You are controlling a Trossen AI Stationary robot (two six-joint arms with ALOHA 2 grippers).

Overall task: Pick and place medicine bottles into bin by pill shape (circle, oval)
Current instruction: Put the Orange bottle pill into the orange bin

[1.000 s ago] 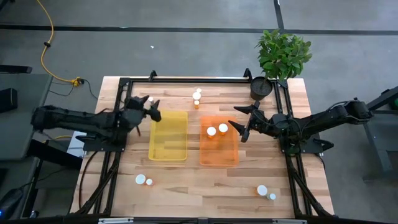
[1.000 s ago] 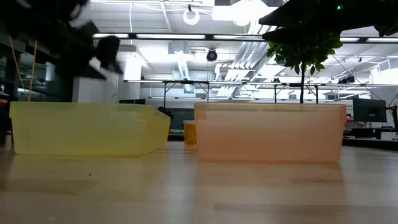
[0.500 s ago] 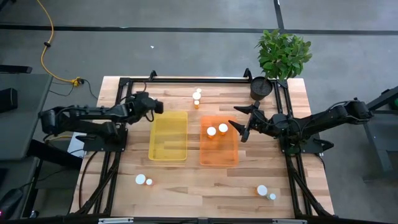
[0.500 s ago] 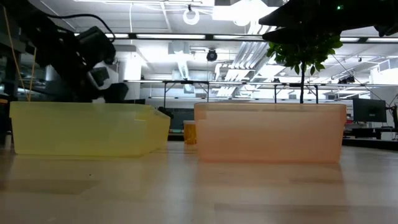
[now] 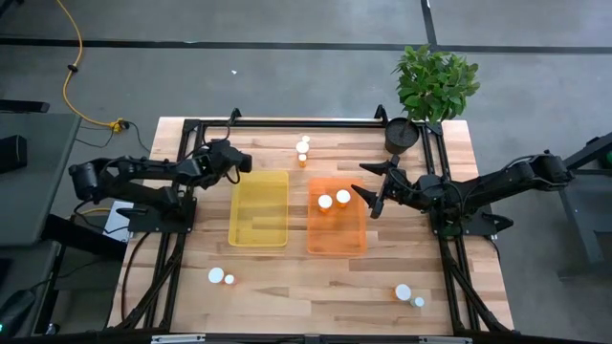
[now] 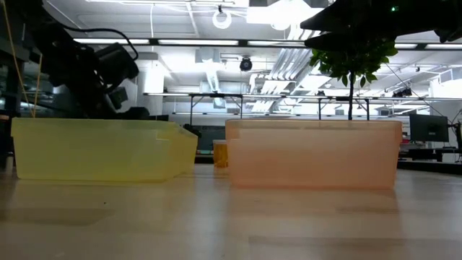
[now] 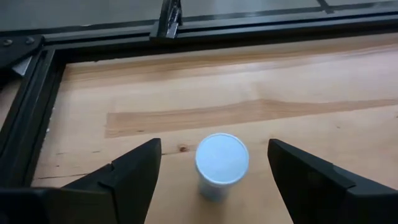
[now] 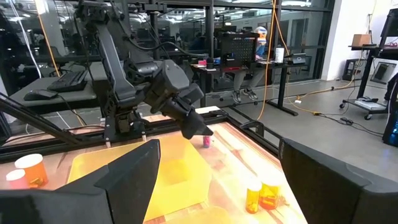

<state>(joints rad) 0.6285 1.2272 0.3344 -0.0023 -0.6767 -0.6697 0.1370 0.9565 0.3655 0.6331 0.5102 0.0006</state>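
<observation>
A small medicine bottle with a white cap [image 7: 221, 164] stands upright on the wooden table by its far left corner. My left gripper [image 7: 214, 180] is open, tilted downward, with one finger on each side of the bottle and clear of it. From above, the left gripper [image 5: 241, 161] covers that bottle beside the yellow bin [image 5: 259, 207]. My right gripper [image 5: 369, 198] hangs open and level over the far right edge of the orange bin [image 5: 337, 229], which holds two bottles [image 5: 334, 200]. Other bottles stand at the far middle [image 5: 302, 151], near left [image 5: 221, 277] and near right [image 5: 409, 295].
A potted plant [image 5: 432, 86] stands at the table's far right corner. A black metal frame [image 7: 168, 28] runs along the far edge, just beyond the left gripper. Bare wood lies between the bins and the near edge.
My left gripper has swung toward the table's far edge and come down, tipping its fingers downward, until it straddles the bottle at the far left. It has stayed open. The bottle has not moved.
</observation>
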